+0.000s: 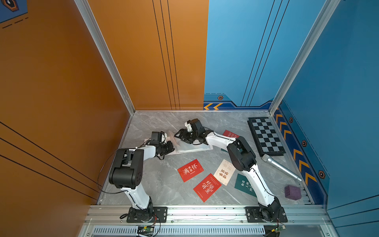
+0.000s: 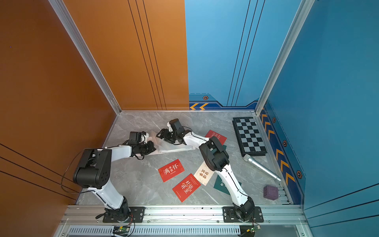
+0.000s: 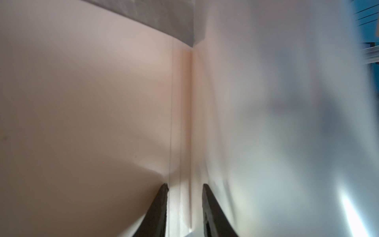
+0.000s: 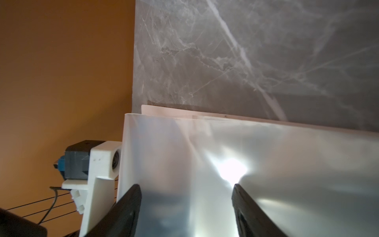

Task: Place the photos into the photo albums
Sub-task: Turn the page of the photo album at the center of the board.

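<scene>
The photo album (image 1: pixel 194 146) lies open at the back middle of the table, pale pink with clear sleeve pages, one page (image 4: pixel 155 143) standing up. My left gripper (image 3: pixel 185 186) is nearly shut, its fingers apart over the album's bound edge between the pink cover (image 3: pixel 82 102) and a clear sleeve. My right gripper (image 4: pixel 185 188) hovers open over a clear sleeve, holding nothing. On the table lie loose photos: two red cards (image 1: pixel 190 170) (image 1: pixel 207 187), a cream card (image 1: pixel 224 172), a dark green card (image 1: pixel 245 184) partly under my right arm, and a red "MONEY" card (image 1: pixel 230 134).
A black-and-white checkerboard (image 1: pixel 266 136) lies at the back right. A silver microphone (image 1: pixel 281 167) and a purple cube (image 1: pixel 292 192) sit along the right side. The orange wall (image 1: pixel 61 102) stands close on the left, the blue wall (image 1: pixel 338 102) on the right.
</scene>
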`<state>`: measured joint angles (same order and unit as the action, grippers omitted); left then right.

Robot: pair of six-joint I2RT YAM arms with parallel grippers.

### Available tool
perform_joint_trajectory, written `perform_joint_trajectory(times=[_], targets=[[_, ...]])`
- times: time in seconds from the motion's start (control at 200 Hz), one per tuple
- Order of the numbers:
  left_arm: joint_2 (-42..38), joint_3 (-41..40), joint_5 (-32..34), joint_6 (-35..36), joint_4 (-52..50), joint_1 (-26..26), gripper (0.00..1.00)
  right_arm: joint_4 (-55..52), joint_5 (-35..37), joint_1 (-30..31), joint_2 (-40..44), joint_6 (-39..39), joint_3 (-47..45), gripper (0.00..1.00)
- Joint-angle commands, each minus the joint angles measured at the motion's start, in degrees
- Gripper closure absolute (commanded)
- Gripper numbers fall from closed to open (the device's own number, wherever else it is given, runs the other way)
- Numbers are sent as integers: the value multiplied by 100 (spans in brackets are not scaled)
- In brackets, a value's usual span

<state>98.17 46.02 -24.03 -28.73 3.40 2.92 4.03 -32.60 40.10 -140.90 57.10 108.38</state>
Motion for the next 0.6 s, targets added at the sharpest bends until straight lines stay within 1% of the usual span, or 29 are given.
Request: perform_joint_trajectory(times=[0.0, 0.115, 0.195, 0.27, 0.335, 0.405, 0.495, 0.591], targets=[[-367, -277, 243, -73, -332, -217, 69, 588, -545, 223, -176, 650, 58, 28], [-887, -470, 242, -301, -322, -511, 68, 422, -501, 303, -244, 671, 350, 28], [-1310, -712, 224, -736, -73, -762, 68, 41, -455, 384, -333, 518, 723, 28], [-1787, -850, 185, -1136, -60, -974, 68, -483, -316, 497, -462, 260, 1133, 28], [-2311, -935, 149, -1394, -95, -1132, 68, -702, -274, 599, -646, 218, 1496, 28], [-2970, -930, 339, -1546, -405, -1226, 69, -752, -299, 689, -875, 295, 1831, 28], [-3798, -774, 654, -1517, -939, -1229, 70, -842, -278, 770, -1120, 335, 2136, 28], [-4366, -526, 803, -1438, -1523, -1212, 70, -849, -357, 821, -1236, 372, 2350, 28]])
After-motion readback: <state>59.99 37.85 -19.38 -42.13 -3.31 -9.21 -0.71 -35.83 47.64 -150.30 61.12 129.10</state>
